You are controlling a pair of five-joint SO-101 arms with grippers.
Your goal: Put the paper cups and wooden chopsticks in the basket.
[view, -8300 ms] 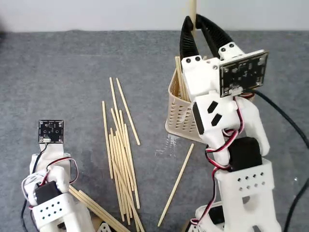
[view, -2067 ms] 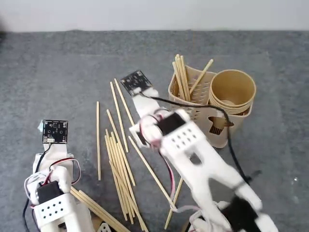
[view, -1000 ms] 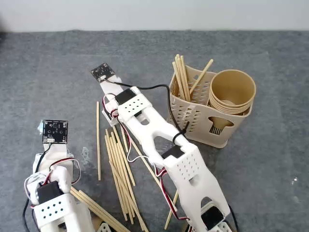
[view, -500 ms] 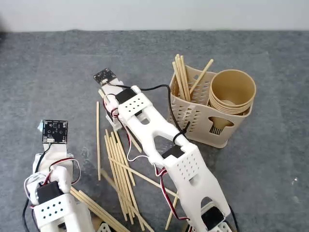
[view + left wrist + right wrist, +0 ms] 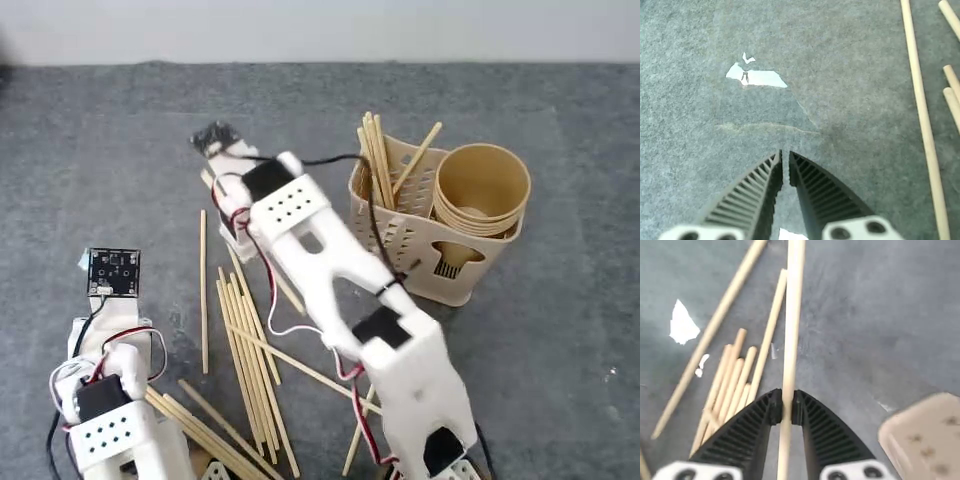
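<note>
Gripping one chopstick [image 5: 791, 340] tight between the fingers of the right gripper [image 5: 785, 395], with loose chopsticks [image 5: 735, 375] lying just beside the tips. Keeping the left gripper [image 5: 785, 155] pressed together on nothing. Off to one side of the right fingers, nested in the basket [image 5: 425, 250]: paper cups [image 5: 482, 190].

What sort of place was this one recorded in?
Probably a tabletop robotics test bench: a small white left arm and right arm stand on a grey felt-like mat, with loose wooden chopsticks and a beige basket as practice props.
</note>
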